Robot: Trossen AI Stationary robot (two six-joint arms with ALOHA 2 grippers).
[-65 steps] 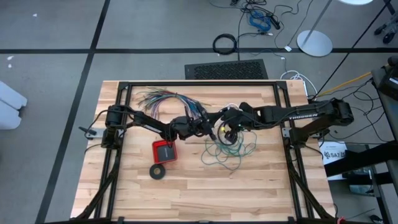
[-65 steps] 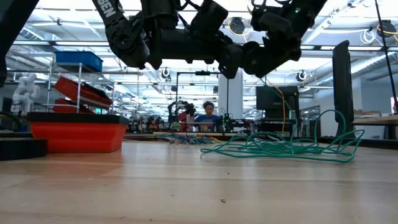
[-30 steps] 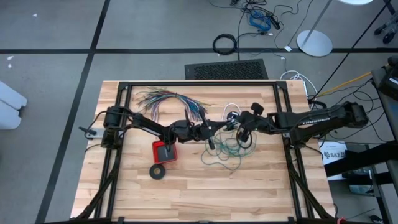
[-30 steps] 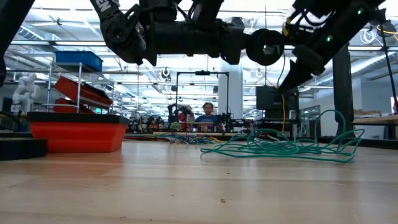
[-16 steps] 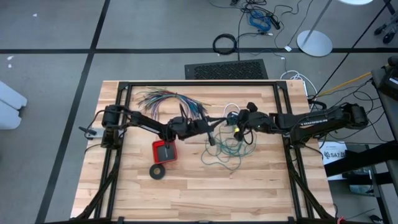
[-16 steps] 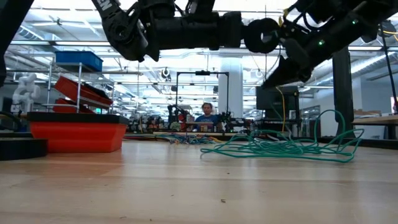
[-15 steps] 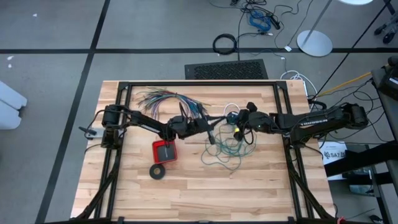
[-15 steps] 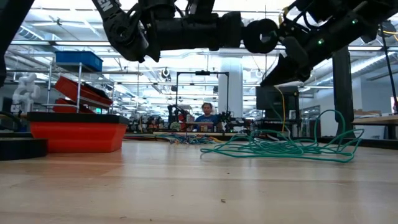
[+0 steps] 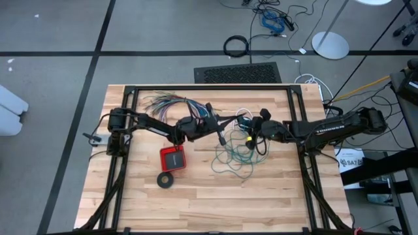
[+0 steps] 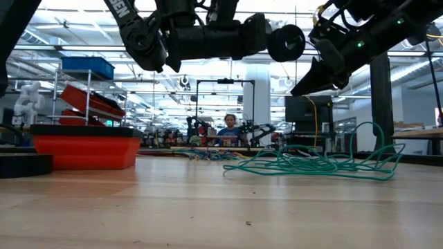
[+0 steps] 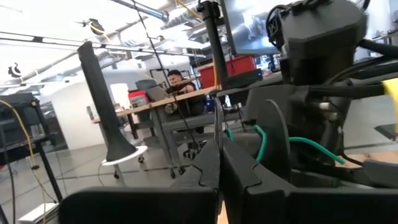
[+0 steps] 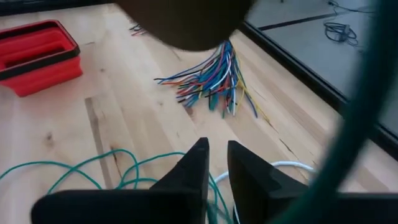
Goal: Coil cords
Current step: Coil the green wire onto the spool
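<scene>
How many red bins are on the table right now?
1: the red bin sits left of the teal wire tangle, just above the black tape ring. None seem hidden.

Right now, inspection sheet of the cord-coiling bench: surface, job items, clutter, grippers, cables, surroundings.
Surface: wooden table, flat inside a black frame.
Job's things: teal-green wire in a loose tangle right of centre, uncoiled; a strand rises toward the arms. White cord lies behind it, partly hidden.
Clutter: fanned coloured wires at the back left; red tray; black ring at the tray's front.
Grippers: left gripper shut, raised mid-table, green wire seen just past it. Right gripper slightly open, raised above the tangle; no grip seen.
Cables: loose cables on the floor behind the table.
Surroundings: seated person far behind; workshop benches.
</scene>
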